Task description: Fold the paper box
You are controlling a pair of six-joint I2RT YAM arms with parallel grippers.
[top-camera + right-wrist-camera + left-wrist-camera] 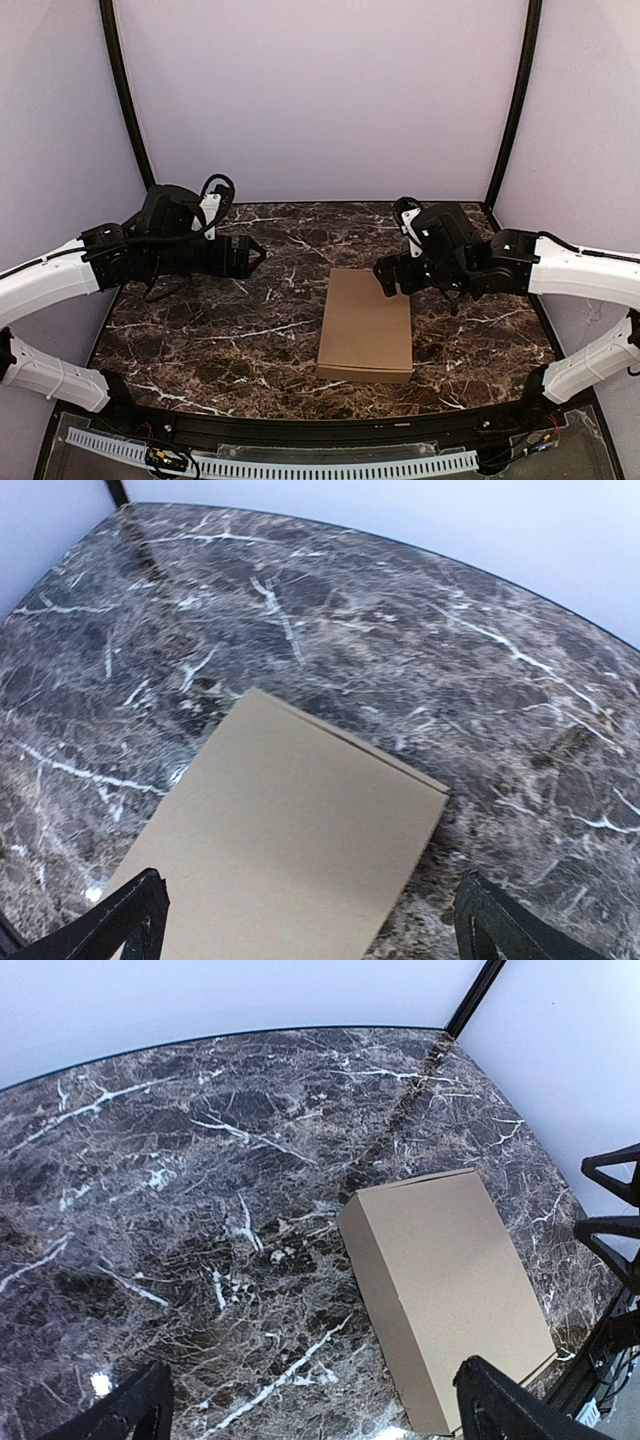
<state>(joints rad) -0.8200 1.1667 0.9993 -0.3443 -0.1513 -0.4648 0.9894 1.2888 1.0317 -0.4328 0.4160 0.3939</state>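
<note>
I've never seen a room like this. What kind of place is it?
Probably a robot test booth: plain pale walls close around a marble-patterned table, with a left arm, a right arm and one paper box.

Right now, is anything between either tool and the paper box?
Nothing visible. The left tool has only bare marble table between it and the paper box; the right tool hangs open over the box's far end.

Soft, even overhead light, faint glare on the marble table [200, 1210], wrist views bowed at edges.
</note>
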